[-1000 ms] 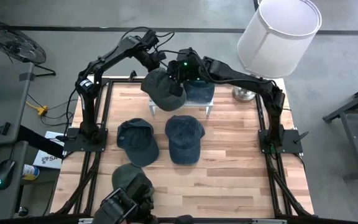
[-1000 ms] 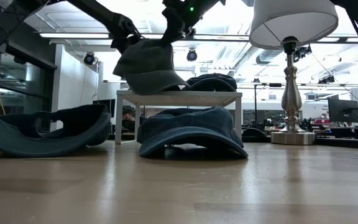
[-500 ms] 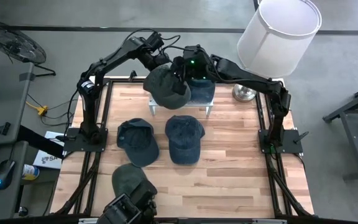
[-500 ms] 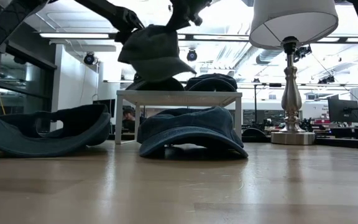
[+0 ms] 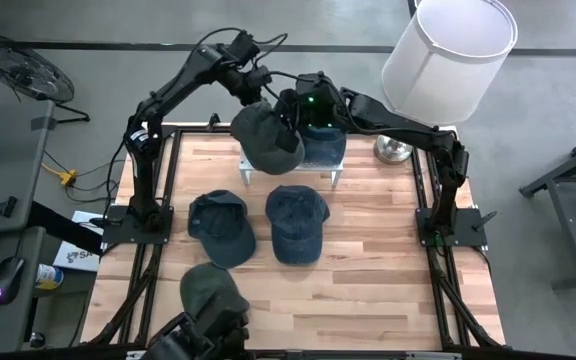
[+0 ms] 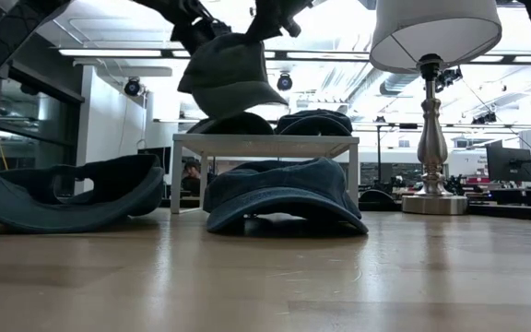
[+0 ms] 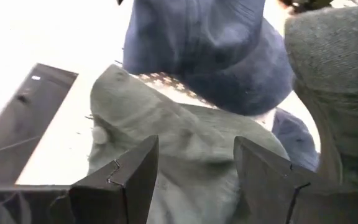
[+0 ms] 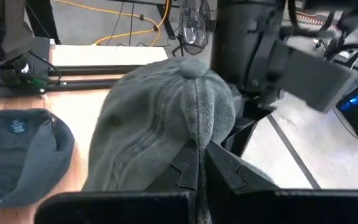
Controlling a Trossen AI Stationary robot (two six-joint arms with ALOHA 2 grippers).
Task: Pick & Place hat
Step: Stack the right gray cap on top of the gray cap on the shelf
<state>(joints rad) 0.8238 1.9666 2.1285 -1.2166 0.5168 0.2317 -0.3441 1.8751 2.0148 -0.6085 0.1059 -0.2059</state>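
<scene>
A grey-green hat (image 5: 266, 138) hangs in the air over the left end of the white stand (image 6: 265, 141), with my right gripper (image 8: 197, 146) shut on its crown. Under it another grey-green hat (image 7: 166, 140) lies crown up on the stand, next to a dark blue hat (image 6: 313, 120). My left gripper (image 7: 194, 146) is open above that lower hat, beside the lifted hat's far left side (image 6: 196, 23). Nothing lies between its fingers. My right gripper pinches a raised fold of cloth along a seam of the crown (image 8: 194, 127), a little below the top button (image 8: 194, 68). The fingers come from the table's right, slanting down. The hat hangs below them, clear of the stand, brim (image 6: 247, 101) tilted down.
Two dark blue hats (image 5: 220, 225) (image 5: 296, 222) lie mid-table in front of the stand. A third hat (image 5: 211, 290) lies near the front edge. A lamp (image 5: 448, 55) stands at the far right corner. Bare wood lies to the right of the hats.
My right gripper has gone up with the grey-green hat, which has come off the stand and hangs clear, uncovering the hat beneath it. My left gripper has risen beside it, still open.
</scene>
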